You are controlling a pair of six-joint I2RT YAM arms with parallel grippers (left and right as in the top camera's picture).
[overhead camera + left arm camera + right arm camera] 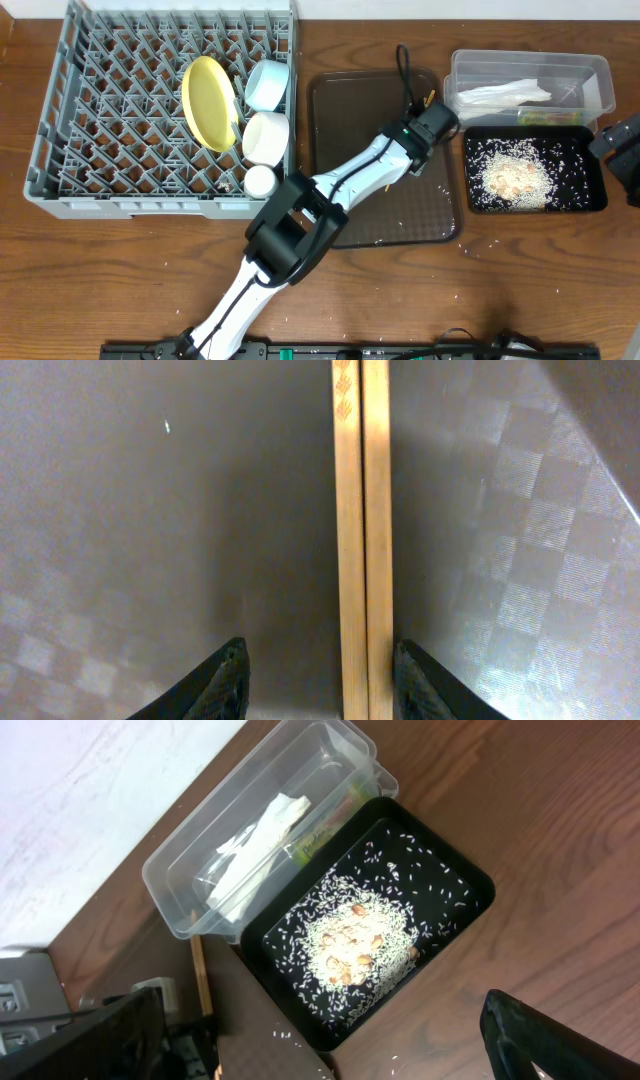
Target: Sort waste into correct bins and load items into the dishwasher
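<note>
Two wooden chopsticks (pixel 362 540) lie side by side on the brown serving tray (pixel 350 110). My left gripper (pixel 320 650) is open around them: the right finger is beside them, the left finger stands well apart. From overhead this gripper (pixel 432 122) is over the tray, a little right of its middle. The grey dish rack (pixel 60 110) holds a yellow plate (pixel 208 102), a light-blue bowl (pixel 268 84), a white bowl (pixel 267 137) and a white cup (pixel 261 180). My right gripper (pixel 330 1040) hangs open and empty near the black tray (pixel 470 880).
The clear tub (pixel 600 80) at the back right holds a white napkin (pixel 505 93) and a yellow-green wrapper (pixel 540 117). The black tray (pixel 595 200) in front of it holds rice and scraps (pixel 515 175). A few grains lie on the wooden table.
</note>
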